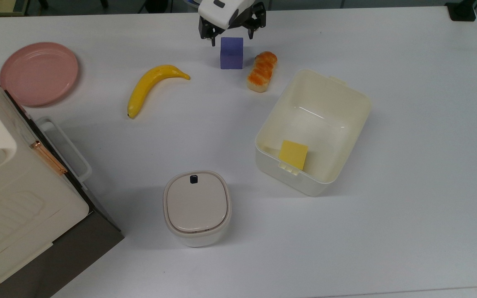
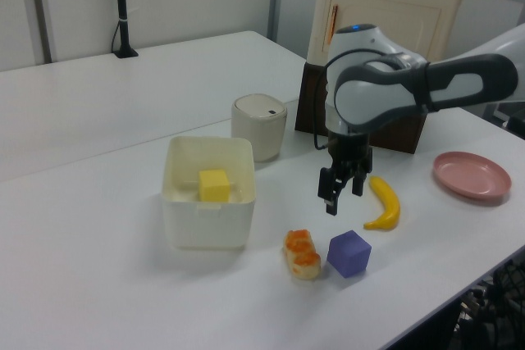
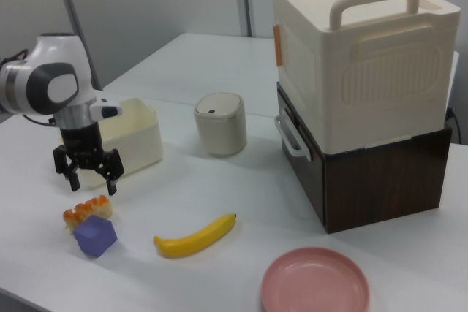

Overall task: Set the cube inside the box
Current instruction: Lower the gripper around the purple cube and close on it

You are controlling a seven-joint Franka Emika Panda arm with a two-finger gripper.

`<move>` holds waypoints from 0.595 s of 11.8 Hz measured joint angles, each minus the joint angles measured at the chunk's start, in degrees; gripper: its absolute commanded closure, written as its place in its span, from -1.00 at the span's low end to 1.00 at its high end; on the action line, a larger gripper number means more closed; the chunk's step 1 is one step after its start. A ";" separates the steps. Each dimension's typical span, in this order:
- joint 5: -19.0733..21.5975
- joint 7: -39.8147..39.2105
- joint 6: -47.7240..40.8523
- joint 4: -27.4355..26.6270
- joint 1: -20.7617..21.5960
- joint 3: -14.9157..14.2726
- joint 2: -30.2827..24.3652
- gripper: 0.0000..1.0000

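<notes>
Cube flat on table, no long axis, claw released above it

Top view looks straight down on the table. Left and right views sit low at opposite sides, facing inward — all share the box.

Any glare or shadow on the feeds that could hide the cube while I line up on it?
Top view: the cube sits in even light with plain matte faces; a bright streak of glare lies on the box floor, away from it. Left view: the cube casts just a faint soft shadow on the table. Right view: the open gripper hangs above it, no dark shadow over it.
</notes>
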 measured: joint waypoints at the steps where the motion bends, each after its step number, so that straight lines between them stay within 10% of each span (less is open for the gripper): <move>1: 0.00 0.00 1.36 -1.62 0.25 0.00 -0.49 -1.00; 7: -0.58 -0.07 10.08 -9.99 0.85 0.00 0.12 -1.00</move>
